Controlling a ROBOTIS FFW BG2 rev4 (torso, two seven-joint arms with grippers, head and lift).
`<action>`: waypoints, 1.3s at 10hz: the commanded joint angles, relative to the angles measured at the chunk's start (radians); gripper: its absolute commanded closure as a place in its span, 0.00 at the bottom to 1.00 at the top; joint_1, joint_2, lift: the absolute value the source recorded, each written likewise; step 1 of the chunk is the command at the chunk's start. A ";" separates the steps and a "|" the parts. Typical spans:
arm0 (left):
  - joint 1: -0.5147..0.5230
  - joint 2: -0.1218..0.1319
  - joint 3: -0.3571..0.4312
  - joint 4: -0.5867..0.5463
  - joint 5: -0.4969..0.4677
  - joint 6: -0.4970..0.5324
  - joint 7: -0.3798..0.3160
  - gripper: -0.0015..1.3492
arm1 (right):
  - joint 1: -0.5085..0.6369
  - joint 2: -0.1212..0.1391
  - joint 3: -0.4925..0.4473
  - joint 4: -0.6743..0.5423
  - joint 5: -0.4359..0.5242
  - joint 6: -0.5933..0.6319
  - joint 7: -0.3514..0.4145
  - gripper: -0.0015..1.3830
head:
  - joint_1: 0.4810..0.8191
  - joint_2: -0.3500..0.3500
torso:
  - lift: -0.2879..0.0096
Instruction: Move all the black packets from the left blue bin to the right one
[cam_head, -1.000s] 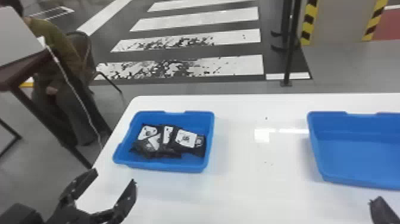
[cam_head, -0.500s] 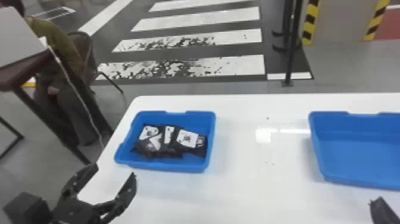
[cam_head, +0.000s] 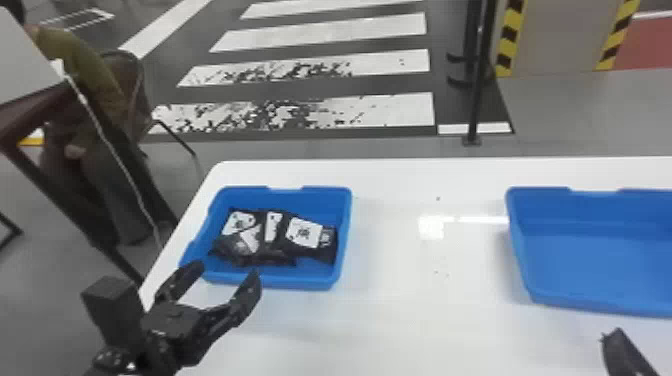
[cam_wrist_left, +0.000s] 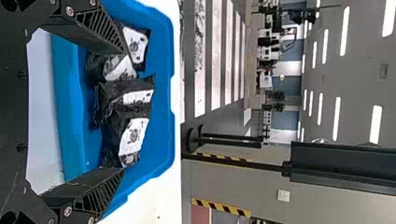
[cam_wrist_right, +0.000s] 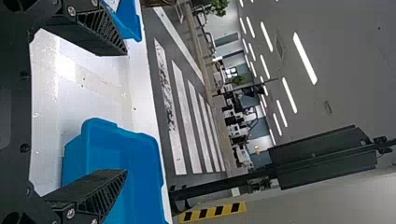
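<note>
Nearing L bin (cam_head: 270, 283), L gripper (cam_head: 227, 270) closer vs b4

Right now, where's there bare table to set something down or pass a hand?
The white table is bare between the left bin and the right bin, except for small specks. Crowded spots: the left bin itself, where black packets overlap, and its near edge, where the left gripper hovers. The right gripper hangs near the right bin.

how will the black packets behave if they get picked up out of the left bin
The black packets look creased and soft-edged, so they would probably sag or fold when lifted. Their dark film catches some light, so it may be a bit slippery. They overlap in the left blue bin, so a neighbour could drag along.
</note>
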 joint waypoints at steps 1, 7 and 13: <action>-0.093 0.019 -0.031 0.035 0.003 0.096 -0.003 0.11 | -0.002 0.000 0.000 0.002 -0.002 0.000 0.001 0.09 | 0.63 0.77 | 0.50; -0.421 0.095 -0.075 0.195 -0.092 0.454 -0.066 0.11 | -0.012 0.000 0.006 0.007 -0.010 0.000 0.001 0.09 | 0.63 0.70 | 0.50; -0.677 0.174 -0.217 0.462 -0.144 0.624 -0.184 0.13 | -0.024 0.000 0.014 0.020 -0.018 0.000 0.001 0.09 | 0.63 0.61 | 0.50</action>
